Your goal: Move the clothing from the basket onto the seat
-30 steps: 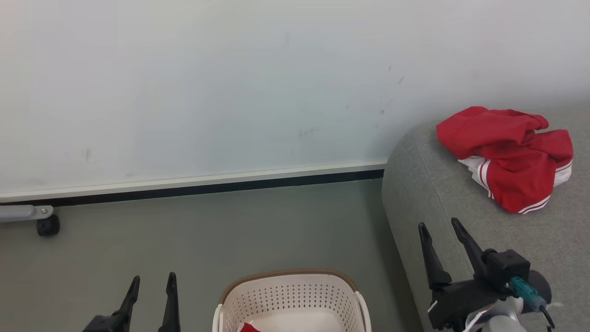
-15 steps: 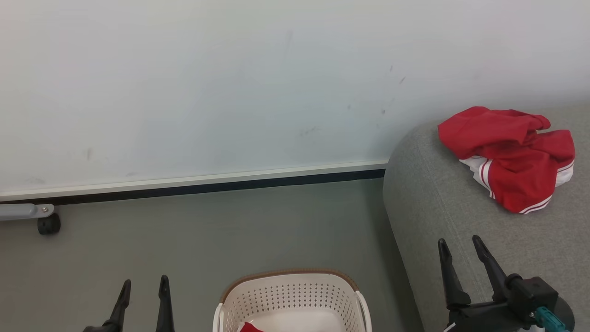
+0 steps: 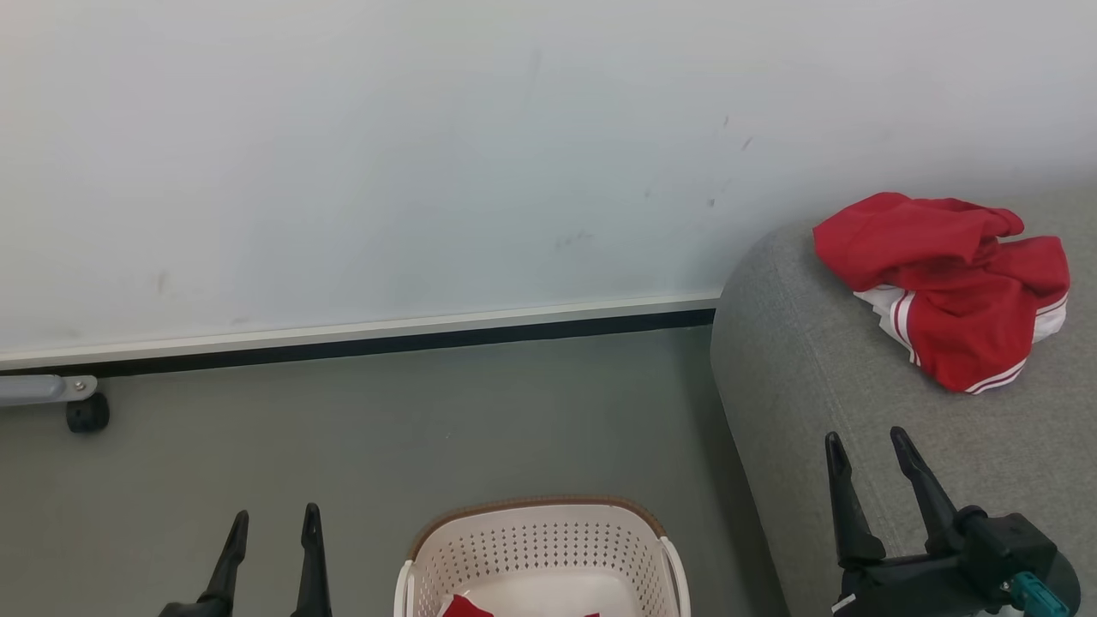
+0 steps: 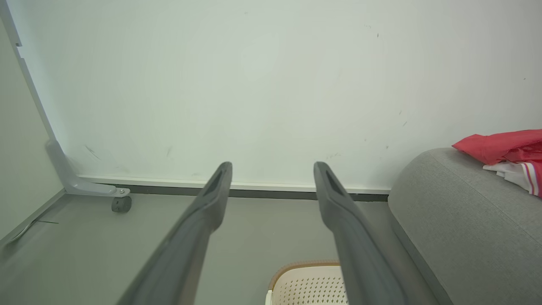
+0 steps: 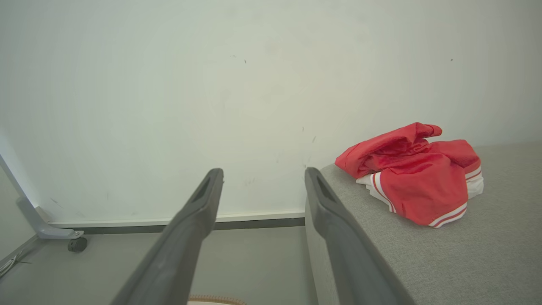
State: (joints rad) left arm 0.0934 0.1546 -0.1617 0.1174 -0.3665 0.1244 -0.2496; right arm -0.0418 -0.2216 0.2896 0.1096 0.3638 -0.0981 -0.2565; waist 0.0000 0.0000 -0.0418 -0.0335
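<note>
A red, white-striped sports garment lies crumpled on the grey sofa while a scrap of red fabric waits in the cream laundry basket on the floor — the job seemingly part done — with the left gripper and right gripper both spread wide, empty.

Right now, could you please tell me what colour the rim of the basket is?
Brown, on a cream-white perforated basket; the head view shows it best.

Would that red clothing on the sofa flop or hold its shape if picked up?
Probably flop: the clothing lies crumpled in soft folds on the sofa. It looks thin, so likely light. Unlikely to roll.
</note>
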